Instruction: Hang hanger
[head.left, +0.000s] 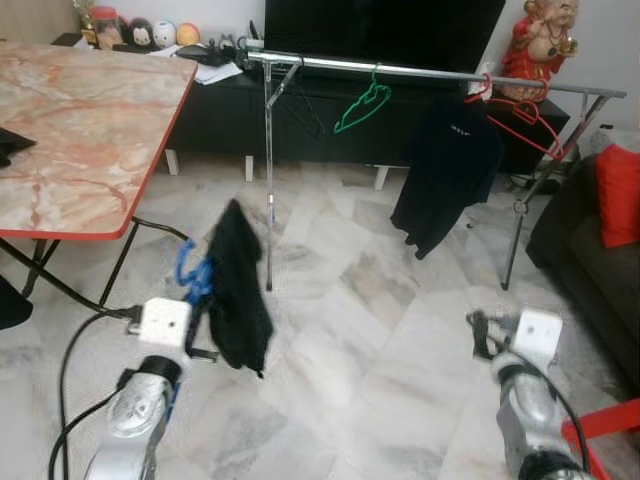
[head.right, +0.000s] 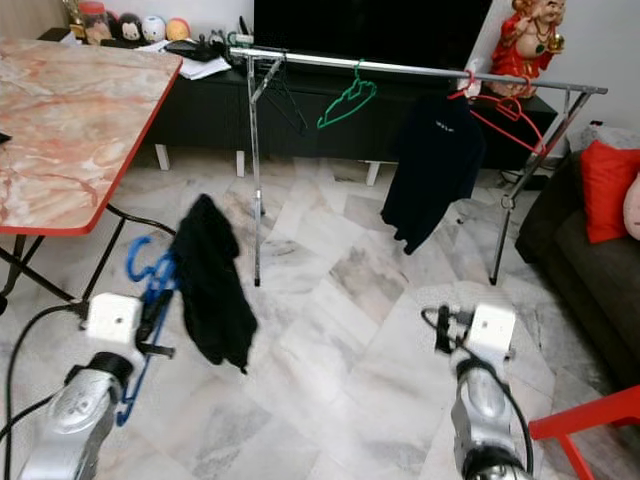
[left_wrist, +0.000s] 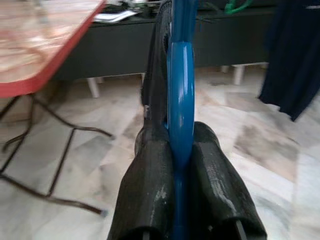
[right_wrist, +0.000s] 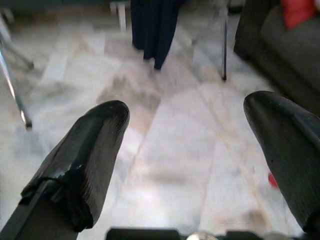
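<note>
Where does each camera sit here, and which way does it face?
Left eye: head, forward and down at the rack; both arms show, left gripper holding the blue hanger.
Right eye: beside it, same scene, shifted sideways.
Left wrist: along its fingers, shut on the hanger toward the rack.
Right wrist: along its open fingers, over the floor.
Shared: the dark garment on the rack, in all four.

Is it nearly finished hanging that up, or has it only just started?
About halfway, by the look of it. Done: the left gripper is clamped on the blue hanger, a black garment draped over it. Left: carrying it to the metal rail, beside the green hanger, and hooking it on. The right gripper is open, empty.
</note>
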